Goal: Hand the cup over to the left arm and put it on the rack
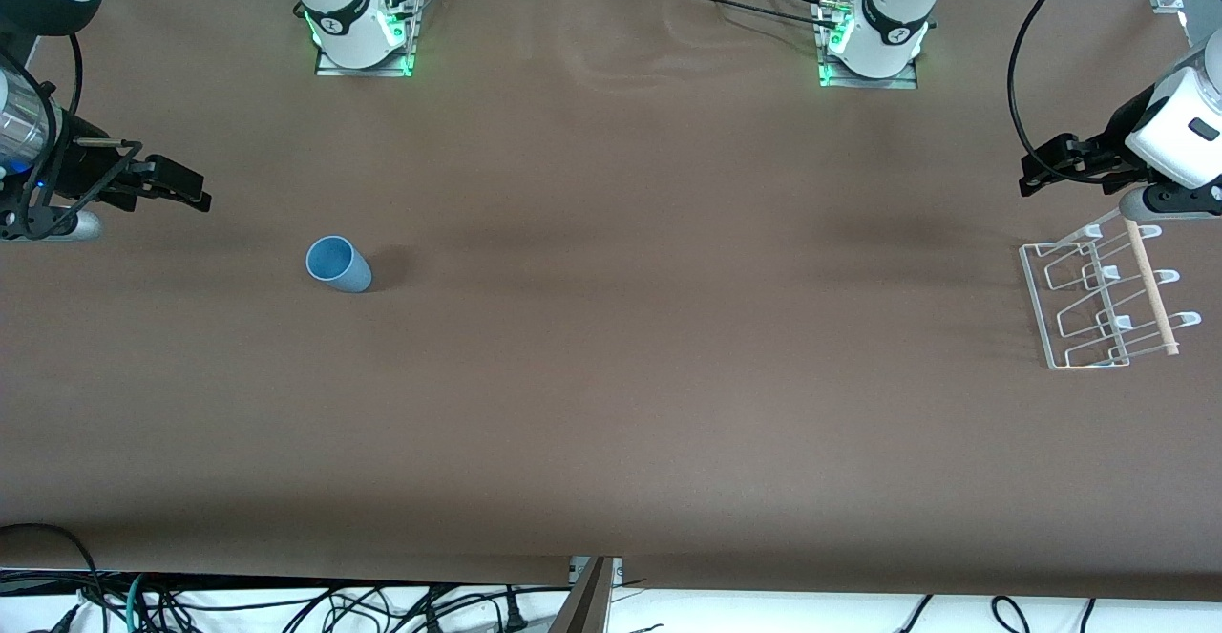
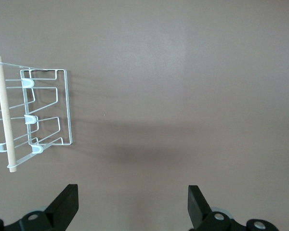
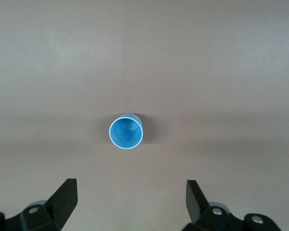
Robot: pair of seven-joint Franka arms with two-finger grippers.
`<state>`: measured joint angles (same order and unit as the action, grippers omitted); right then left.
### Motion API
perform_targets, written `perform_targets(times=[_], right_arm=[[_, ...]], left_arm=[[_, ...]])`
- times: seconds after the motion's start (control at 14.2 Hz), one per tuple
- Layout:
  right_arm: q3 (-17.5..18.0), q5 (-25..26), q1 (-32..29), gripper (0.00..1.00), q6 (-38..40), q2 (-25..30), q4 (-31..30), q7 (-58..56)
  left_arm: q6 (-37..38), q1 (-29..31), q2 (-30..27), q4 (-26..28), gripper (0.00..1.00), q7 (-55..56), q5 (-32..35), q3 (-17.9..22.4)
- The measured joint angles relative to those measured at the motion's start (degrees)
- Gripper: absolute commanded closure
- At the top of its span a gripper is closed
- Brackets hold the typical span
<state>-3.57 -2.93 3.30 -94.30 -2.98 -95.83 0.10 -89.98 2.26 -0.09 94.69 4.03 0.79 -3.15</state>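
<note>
The cup [image 1: 338, 263] stood upright on the table [image 1: 611, 404], mouth up, toward the right arm's end, free of any grip and with bare cloth all around it. In the right wrist view its open blue rim [image 3: 126, 132] sat centred ahead of the jaws, which suggested the arm had been lined up for a straight descent onto it. The right gripper [image 1: 162, 184] hung above the table's edge at that end, apart from the cup, its jaws spread wide and empty. The rack [image 1: 1103, 304] lay at the left arm's end of the table, well apart from the cup, its wooden dowel [image 1: 1150, 289] running across the looped prongs. The left gripper [image 1: 1064, 163] hovered high above and beside the rack with its jaws likewise wide and empty; that arm waited, probably because it would receive the cup mid-table. Nothing of the task looked done yet: pickup, handover and placement all remained
</note>
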Motion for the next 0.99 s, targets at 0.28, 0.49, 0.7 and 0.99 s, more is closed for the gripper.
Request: perform_targets(times=[0.28, 0.49, 0.7, 0.99], right_arm=[[0.1, 0.0, 0.0, 0.0, 0.2, -0.1, 0.0, -0.2], [0.1, 0.0, 0.0, 0.0, 0.4, -0.2, 0.0, -0.2], [0.1, 0.0, 0.0, 0.0, 2.1, -0.9, -0.1, -1.2], [0.2, 0.4, 0.0, 0.0, 2.9, -4.1, -0.8, -2.9]], left_arm=[[0.0, -0.1, 0.0, 0.0, 0.0, 0.0, 0.0, 0.0], [0.0, -0.1, 0.0, 0.0, 0.0, 0.0, 0.0, -0.1], [0.0, -0.1, 0.0, 0.0, 0.0, 0.0, -0.3, -0.1], [0.0, -0.1, 0.0, 0.0, 0.0, 0.0, -1.5, 0.0]])
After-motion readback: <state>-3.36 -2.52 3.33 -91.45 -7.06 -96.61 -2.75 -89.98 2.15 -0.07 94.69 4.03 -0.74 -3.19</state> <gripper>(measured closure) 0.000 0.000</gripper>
